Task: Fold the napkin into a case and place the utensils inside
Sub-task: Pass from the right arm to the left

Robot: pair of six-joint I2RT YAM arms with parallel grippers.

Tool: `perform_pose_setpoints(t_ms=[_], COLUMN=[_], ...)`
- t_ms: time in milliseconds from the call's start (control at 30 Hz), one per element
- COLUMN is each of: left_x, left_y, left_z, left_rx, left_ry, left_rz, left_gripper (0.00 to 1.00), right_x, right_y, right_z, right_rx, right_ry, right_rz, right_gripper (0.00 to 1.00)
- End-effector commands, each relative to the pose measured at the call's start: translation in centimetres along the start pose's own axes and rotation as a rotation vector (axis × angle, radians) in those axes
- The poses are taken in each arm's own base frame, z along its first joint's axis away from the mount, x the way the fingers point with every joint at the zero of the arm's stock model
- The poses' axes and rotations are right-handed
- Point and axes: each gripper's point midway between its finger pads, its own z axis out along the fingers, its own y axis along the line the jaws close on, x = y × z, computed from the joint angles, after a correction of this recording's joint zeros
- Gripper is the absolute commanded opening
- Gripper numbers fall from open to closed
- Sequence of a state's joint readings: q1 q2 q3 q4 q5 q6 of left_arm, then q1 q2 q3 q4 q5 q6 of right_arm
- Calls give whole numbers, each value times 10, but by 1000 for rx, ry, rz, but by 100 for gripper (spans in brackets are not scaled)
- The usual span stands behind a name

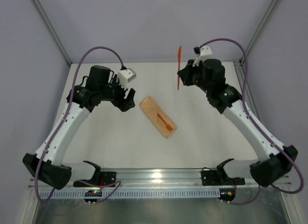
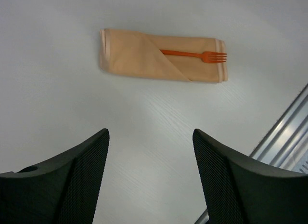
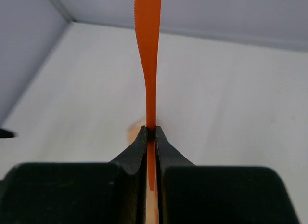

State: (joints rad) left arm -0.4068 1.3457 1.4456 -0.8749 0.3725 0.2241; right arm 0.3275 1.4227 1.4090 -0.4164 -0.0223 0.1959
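Near table's point(image 1: 106, 151) far edge, right gripper point(image 3: 150, 130) clamps 1 knife point(image 3: 149, 65); fork point(image 2: 195, 54) in case point(image 2: 134, 55); left gripper point(image 2: 150, 137) apart; next, pocket the knife.

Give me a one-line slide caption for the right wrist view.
Right gripper shut on the orange knife, serrated blade sticking out past the fingertips over the white table.

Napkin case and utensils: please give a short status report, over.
Right pincer shut on knife, held upright above table. Left pincer open, empty, near case, not touching. Case folded, fork tucked in pocket. Nothing between knife and case.
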Motion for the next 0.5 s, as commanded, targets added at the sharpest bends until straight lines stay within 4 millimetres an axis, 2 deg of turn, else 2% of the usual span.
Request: perform_pose_setpoints(t_ms=[0, 33, 67, 100, 133, 167, 200, 267, 300, 367, 400, 467], left_x=[6, 7, 8, 6, 11, 11, 9, 7, 7, 9, 9, 14], left_y=[-38, -42, -45, -48, -49, -52, -56, -64, -71, -77, -82, -89], left_z=[-43, -49, -56, -70, -78, -86, -101, -113, -125, -129, -132, -137], left_rx=[101, 105, 100, 83, 69, 60, 43, 47, 43, 54, 71, 89], left_ry=[-44, -52, -56, -84, -72, -84, -124, -170, -211, -252, -271, -283], left_rz=[22, 24, 27, 44, 45, 55, 71, 82, 85, 86, 87, 78], left_gripper=[74, 77, 79, 79, 81, 83, 84, 89, 90, 92, 92, 92], right_x=[-41, -50, -32, -44, -40, -38, -38, -38, -31, -30, -24, -24], right_y=[82, 98, 136, 149, 165, 195, 210, 237, 262, 283, 298, 311], right_z=[-39, -61, -71, -84, -87, -101, -105, -111, -124, -129, -137, -142], right_rx=[-158, -192, -270, -287, -319, -393, -419, -454, -504, -503, -533, -553], right_ry=[-322, -390, -391, -467, -460, -446, -439, -445, -438, -443, -435, -434], right_rz=[229, 299, 297, 336, 342, 359, 366, 356, 346, 325, 309, 305], right_gripper=[3, 3, 3, 3, 3, 3, 3, 3, 3, 3, 3, 3])
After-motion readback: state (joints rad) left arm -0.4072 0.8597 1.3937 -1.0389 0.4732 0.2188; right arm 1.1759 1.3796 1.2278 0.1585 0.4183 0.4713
